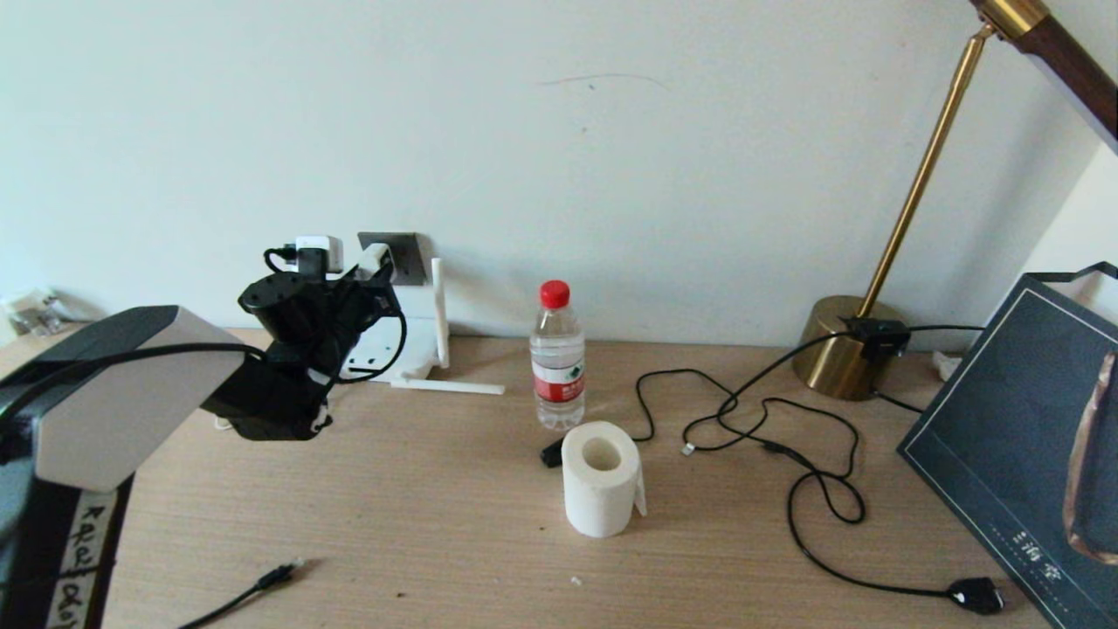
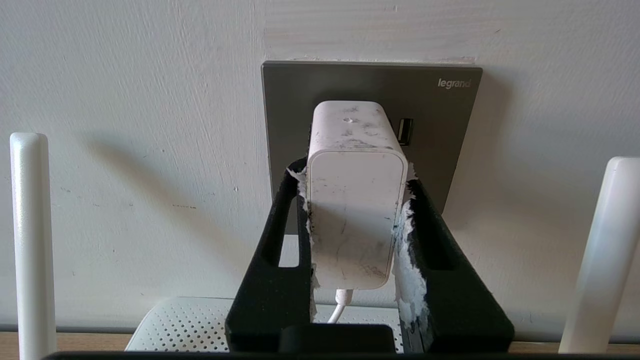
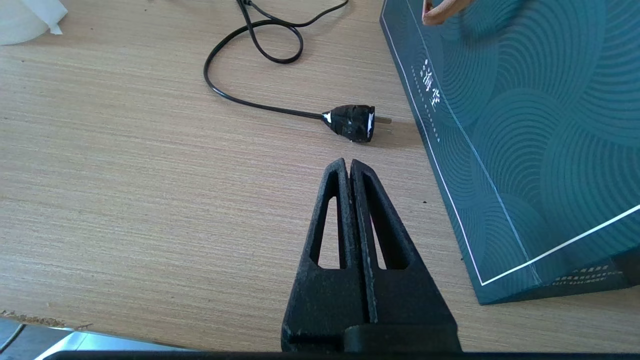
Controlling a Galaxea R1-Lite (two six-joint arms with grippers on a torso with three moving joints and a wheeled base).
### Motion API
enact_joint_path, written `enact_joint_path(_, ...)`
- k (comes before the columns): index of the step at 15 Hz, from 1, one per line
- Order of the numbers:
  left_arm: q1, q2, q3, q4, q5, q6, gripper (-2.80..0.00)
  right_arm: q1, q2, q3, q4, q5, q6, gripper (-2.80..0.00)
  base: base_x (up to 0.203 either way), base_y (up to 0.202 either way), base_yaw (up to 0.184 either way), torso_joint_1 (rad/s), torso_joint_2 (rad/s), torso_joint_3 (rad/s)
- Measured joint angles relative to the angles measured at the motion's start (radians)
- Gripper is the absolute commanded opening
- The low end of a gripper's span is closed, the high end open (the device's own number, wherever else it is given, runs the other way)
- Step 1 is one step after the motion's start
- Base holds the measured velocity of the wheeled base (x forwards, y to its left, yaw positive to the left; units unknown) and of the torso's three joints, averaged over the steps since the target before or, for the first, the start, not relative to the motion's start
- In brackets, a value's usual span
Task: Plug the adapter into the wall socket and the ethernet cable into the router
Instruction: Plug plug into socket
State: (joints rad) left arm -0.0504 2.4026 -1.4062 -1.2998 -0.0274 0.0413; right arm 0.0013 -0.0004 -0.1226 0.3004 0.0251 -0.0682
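One mark | wall socket [image 2: 435,105]: "legrand"; adapter [image 2: 356,200] against it

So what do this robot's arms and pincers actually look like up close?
The left arm has a pale grey, angular shell on black joints, a black cable looping along it, and a white strip with handwritten marks. The left gripper has two matte black, wedge-shaped fingers with slotted cut-outs and frayed white padding inside. The right gripper has the same black slotted fingers, without white padding.

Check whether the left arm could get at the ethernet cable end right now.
Probably not yet: the left gripper is shut on the adapter at the wall socket. The ethernet cable itself lies unobstructed on the table.
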Motion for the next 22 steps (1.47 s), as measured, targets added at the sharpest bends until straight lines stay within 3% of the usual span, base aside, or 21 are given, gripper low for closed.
enact_joint_path(22,0.005,0.022,-0.062,0.045,0.0,0.0,-2.8,0.0,0.0,0.0,0.0,0.0,0.0,-2.8,0.0,0.0,0.0,0.0,0.0,0.0)
